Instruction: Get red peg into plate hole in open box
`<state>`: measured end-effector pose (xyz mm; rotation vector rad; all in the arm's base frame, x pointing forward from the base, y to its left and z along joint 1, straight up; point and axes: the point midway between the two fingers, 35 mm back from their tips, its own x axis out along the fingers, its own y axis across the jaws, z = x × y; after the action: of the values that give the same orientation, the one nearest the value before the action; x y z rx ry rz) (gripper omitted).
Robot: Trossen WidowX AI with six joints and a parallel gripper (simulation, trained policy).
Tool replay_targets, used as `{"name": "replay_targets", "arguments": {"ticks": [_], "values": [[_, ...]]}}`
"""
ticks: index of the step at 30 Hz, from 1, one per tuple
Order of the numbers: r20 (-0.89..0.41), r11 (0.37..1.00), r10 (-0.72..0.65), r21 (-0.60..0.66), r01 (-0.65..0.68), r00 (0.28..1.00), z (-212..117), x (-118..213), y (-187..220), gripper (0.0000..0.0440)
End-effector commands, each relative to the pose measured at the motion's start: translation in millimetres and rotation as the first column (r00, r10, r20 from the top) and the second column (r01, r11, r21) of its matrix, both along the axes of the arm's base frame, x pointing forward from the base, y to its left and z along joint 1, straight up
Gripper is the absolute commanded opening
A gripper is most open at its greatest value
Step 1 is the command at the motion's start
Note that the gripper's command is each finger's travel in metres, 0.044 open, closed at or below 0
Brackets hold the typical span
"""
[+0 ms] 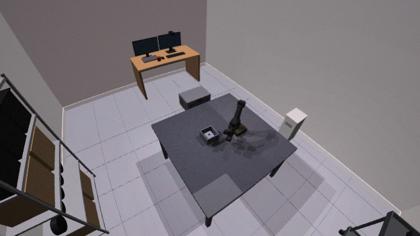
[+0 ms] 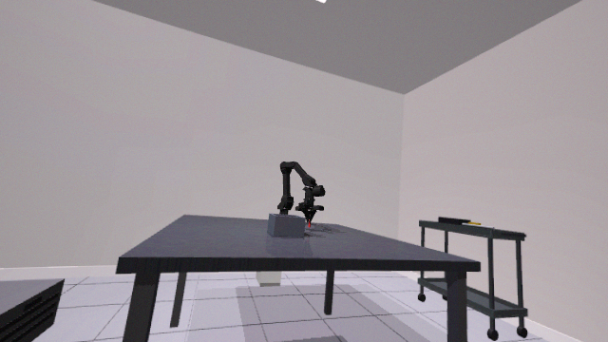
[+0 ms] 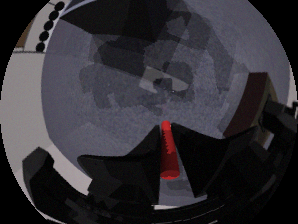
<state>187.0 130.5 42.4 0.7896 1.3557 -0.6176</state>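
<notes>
The red peg (image 2: 309, 224) (image 3: 170, 162) is held upright between the two black fingers, beside the box. My gripper (image 1: 228, 139) (image 2: 309, 220) (image 3: 165, 127) points down and is shut on the peg. Whether the peg's lower end touches the table cannot be told. The open grey box (image 1: 204, 139) (image 2: 286, 225) stands beside the gripper. In the top view its light bottom plate (image 1: 207, 133) shows a small dark hole. The box's inside is hidden in the exterior view.
The dark table (image 1: 184, 157) (image 2: 209, 244) carries the box and the arm. The arm's brownish base (image 1: 241, 130) (image 3: 252, 102) is close to the gripper. A wooden desk (image 1: 141, 65), a shelf rack and a cart (image 2: 470, 229) stand away from the table.
</notes>
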Motion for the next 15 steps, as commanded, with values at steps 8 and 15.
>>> {"name": "replay_targets", "arguments": {"ticks": [8,15], "values": [[0.106,0.998,0.044,-0.049,-0.038,0.993,47.9,31.5,-13.8,0.0],[0.155,0.996,0.029,-0.082,-0.017,0.987,73.9,55.7,-32.2,0.0]]}}
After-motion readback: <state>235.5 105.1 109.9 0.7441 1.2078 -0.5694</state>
